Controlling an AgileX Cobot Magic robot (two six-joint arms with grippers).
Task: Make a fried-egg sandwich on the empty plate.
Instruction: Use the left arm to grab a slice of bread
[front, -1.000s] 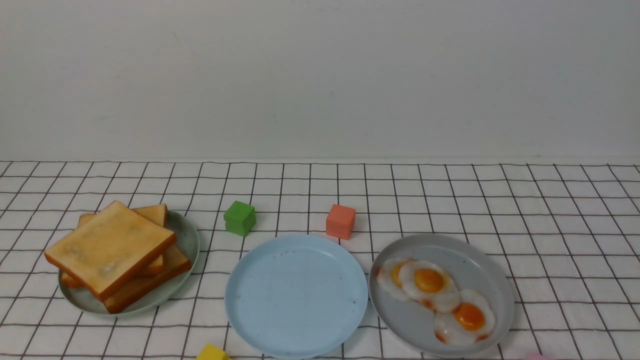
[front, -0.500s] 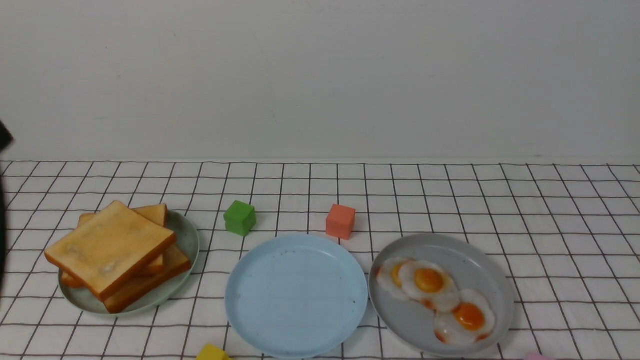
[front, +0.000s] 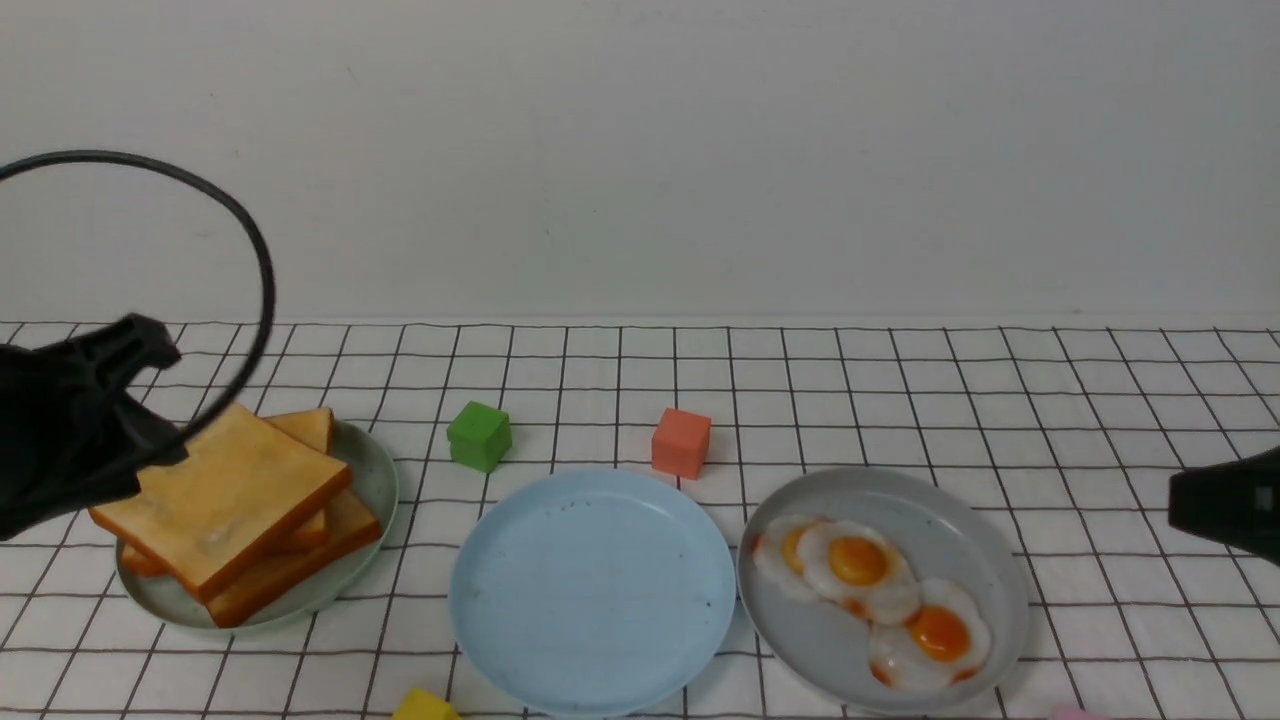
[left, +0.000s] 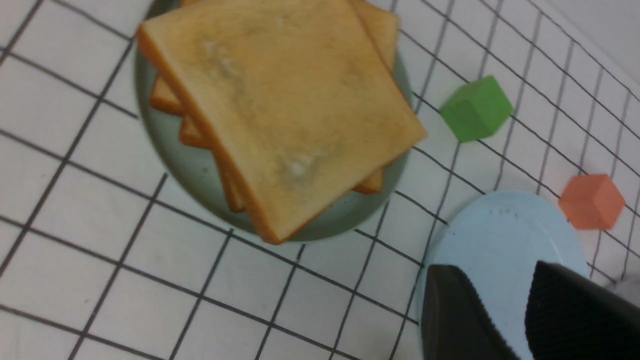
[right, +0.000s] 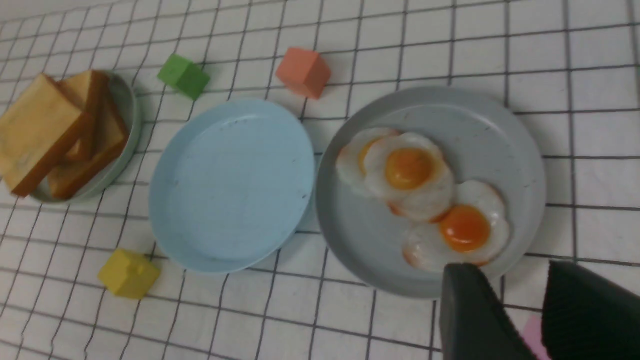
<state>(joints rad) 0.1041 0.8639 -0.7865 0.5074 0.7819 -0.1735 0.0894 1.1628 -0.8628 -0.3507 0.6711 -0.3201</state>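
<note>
Our left gripper (left: 492, 272) hangs near the stack of square golden-brown toast slices (left: 285, 110), jaws parted and empty. Our right gripper (right: 510, 270), also parted and empty, is beside the overlapping glossy fried eggs (right: 420, 185). The round matte light blue plate (front: 590, 600) lies bare between them. We could pinch two slices at once, or drag a neighbouring egg along.

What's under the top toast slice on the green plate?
More toast slices, with only their edges and corners showing, then the pale green plate. The top slice covers their faces, so an exact count is uncertain.
</note>
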